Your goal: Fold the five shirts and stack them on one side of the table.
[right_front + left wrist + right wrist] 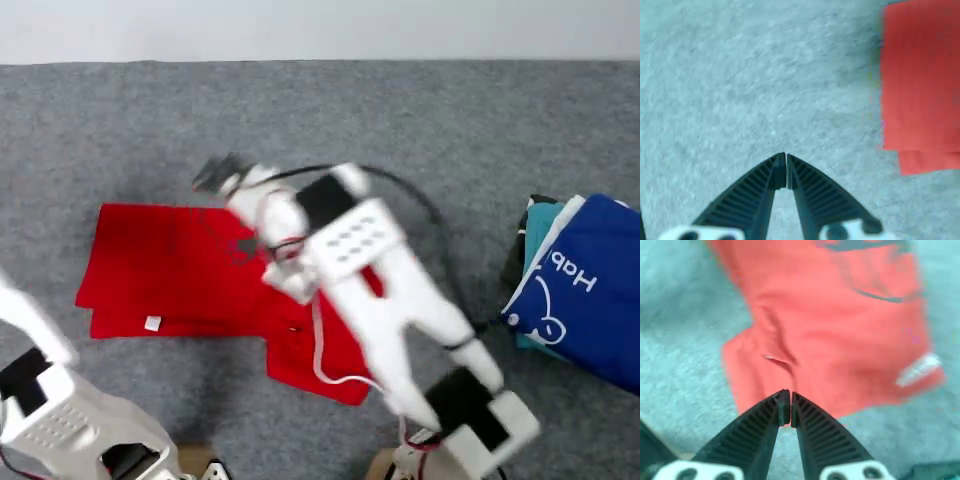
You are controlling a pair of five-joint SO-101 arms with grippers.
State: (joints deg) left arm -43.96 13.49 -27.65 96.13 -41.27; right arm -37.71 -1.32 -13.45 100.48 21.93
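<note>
A red shirt [180, 265] lies partly folded on the grey table [450, 130], left of centre, with a white tag [152, 322] near its front edge. My right arm [370, 290] stretches across it, and my right gripper [215, 176] hangs over the shirt. In the right wrist view this gripper [790, 407] is shut, with the red shirt [840, 335] spread below it and nothing seen between its fingers. My left gripper [786, 172] is shut over bare table, a little apart from a folded edge of the red shirt [922, 85]. The left arm [60, 420] stands at the front left corner.
At the right edge of the table lies a stack of folded shirts: a blue one [585, 290] on top, a teal one [540, 228] and a dark one [520, 255] beneath. A black cable [430, 215] loops behind the right arm.
</note>
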